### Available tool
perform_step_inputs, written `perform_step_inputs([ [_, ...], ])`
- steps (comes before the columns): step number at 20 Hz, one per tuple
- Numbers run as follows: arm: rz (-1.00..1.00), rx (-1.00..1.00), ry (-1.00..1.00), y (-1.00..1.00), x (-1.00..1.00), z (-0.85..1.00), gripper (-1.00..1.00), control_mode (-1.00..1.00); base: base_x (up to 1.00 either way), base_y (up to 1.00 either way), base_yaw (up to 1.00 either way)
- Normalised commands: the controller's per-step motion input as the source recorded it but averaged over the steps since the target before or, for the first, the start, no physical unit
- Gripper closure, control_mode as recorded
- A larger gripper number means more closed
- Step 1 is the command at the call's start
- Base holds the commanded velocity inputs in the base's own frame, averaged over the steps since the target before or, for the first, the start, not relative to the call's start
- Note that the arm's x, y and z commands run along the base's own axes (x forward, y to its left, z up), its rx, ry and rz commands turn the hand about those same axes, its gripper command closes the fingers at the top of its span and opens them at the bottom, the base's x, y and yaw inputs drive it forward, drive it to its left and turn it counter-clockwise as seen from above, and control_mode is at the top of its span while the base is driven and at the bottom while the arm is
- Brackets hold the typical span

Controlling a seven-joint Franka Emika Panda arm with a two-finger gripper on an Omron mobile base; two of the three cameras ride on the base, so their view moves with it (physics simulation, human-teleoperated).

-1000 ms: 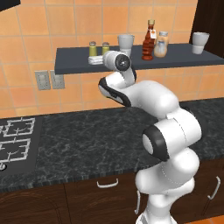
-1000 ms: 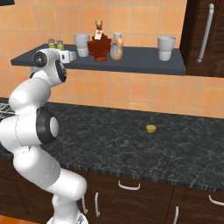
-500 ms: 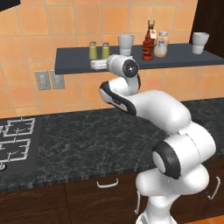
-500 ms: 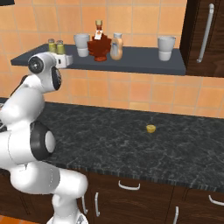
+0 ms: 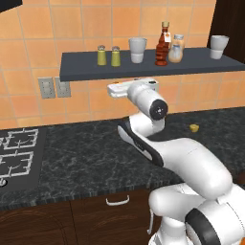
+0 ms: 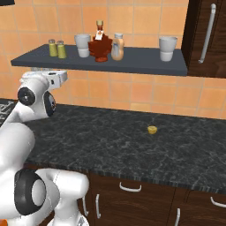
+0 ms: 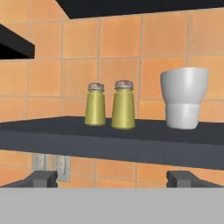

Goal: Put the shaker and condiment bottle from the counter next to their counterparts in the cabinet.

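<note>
The hand [image 7: 112,178] is wide apart and holds nothing; its two dark fingertips [image 7: 40,178] sit at the bottom of the hand view, just below the front edge of the cabinet [image 7: 109,140]. In the left base view the hand [image 5: 114,89] hangs under the cabinet [image 5: 86,69], pointing toward the tiled wall.

Straight ahead of the hand, two shakers stand upright side by side on the cabinet, very close to each other: the left shaker [image 7: 95,105] and the right shaker [image 7: 124,105]. Which one came from the table I cannot tell. Just to their right stands a cup [image 7: 184,98].

Farther right along the cabinet, the red bottle [image 5: 163,44] stands upright beside the orange bottle [image 5: 176,49], the two touching or nearly so. A second cup [image 5: 218,47] stands near the far right end.

On the table [image 6: 110,145] lies a small yellow object [image 6: 152,129], well apart from the arm.
</note>
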Motion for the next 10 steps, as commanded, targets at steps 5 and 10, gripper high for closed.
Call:
perform_step_inputs([
  [5, 0.0, 0.0, -0.13, -0.01, -1.0, -0.64, -1.0, -1.0, 0.0, 0.0, 0.0],
  [10, 0.0, 0.0, -0.01, -0.03, -1.0, -0.56, -1.0, -1.0, 0.0, 0.0, 0.0],
])
